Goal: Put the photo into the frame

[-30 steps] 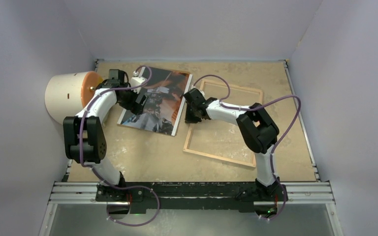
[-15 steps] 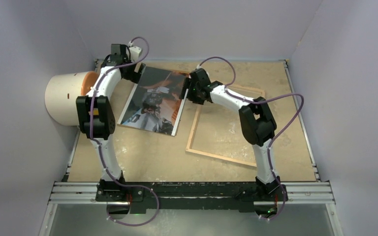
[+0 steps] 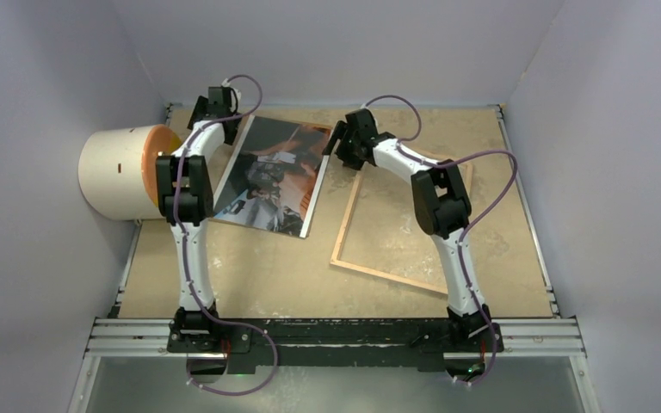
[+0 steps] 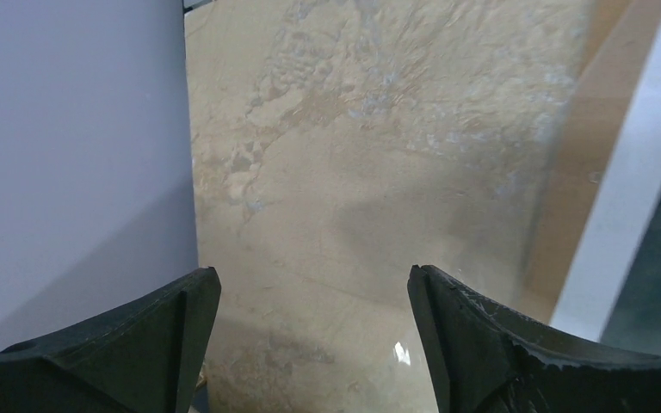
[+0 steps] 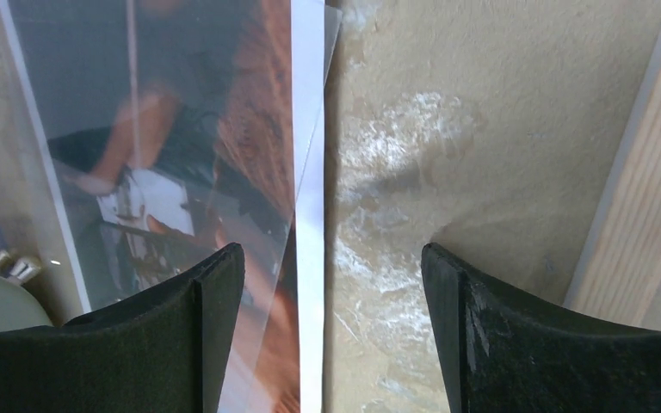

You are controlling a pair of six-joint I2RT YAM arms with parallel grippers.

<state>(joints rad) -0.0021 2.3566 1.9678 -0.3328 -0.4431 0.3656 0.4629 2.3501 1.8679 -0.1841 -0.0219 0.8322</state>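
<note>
Overhead view: your two arms reach toward the far end of a tan counter [image 3: 250,267]. The photo [image 3: 271,176], a dark print with orange-red patches, lies face up and tilted in the upper middle-left of the picture. The frame [image 3: 345,219], a thin light-wood rectangle, lies flat to its right, in the centre-right. Its lower left corner is near the photo's lower right corner, and the photo lies wholly outside it.

Your left gripper [image 4: 311,275] hangs at the upper left, past the photo's top left corner and beside the lilac wall [image 4: 69,129]. Its jaws stand wide apart, with only bare counter between them.

Your right gripper [image 5: 331,251] hangs at top centre, over the photo's right edge. Its jaws are also wide apart and hold nothing; the photo's white border and bare counter show below the gap.

A cream cylinder with an orange face [image 3: 116,172] lies on its side at the left edge.
</note>
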